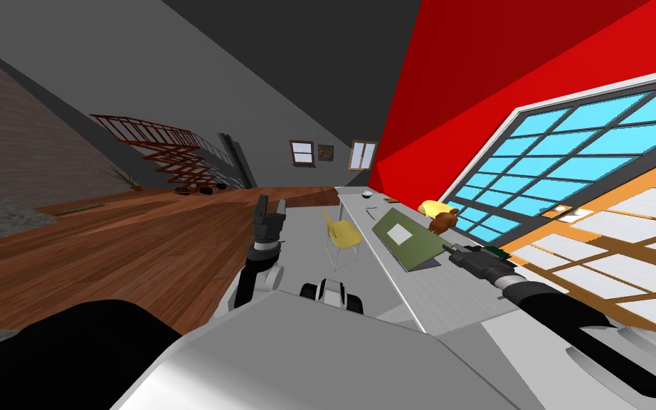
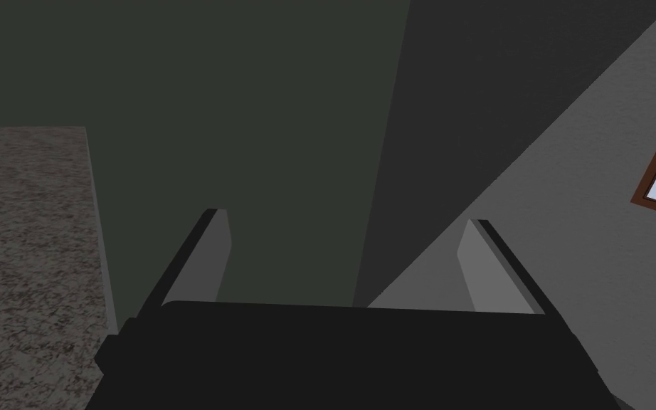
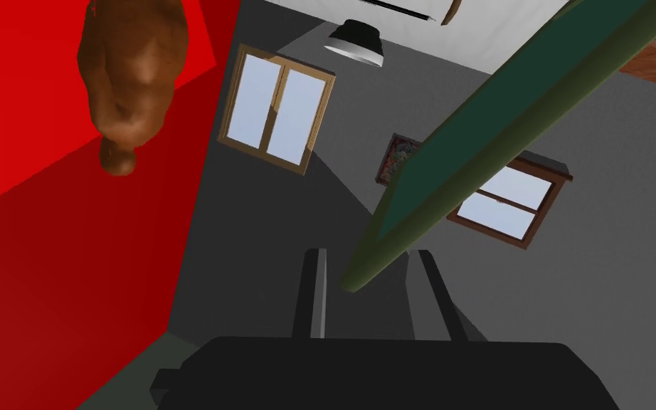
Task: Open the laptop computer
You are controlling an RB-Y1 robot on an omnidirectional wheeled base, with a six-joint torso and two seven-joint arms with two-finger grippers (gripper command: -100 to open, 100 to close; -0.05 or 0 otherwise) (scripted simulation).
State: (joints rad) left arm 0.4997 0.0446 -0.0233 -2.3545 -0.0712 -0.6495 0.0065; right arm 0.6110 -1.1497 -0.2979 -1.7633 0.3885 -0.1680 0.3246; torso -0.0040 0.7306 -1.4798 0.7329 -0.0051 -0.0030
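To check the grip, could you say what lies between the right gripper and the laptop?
Nothing: the right wrist view shows the fingers of the right gripper either side of the laptop lid's corner.

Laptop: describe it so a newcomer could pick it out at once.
A long white desk runs along the big window on my right. Midway along it lies the laptop, lid partly raised, the right gripper clamped on its near corner. It is the only flat green slab, with a pale rectangle on top, beside a brown toy.

Head and right wrist views, laptop (image 1: pixel 412 245) shared
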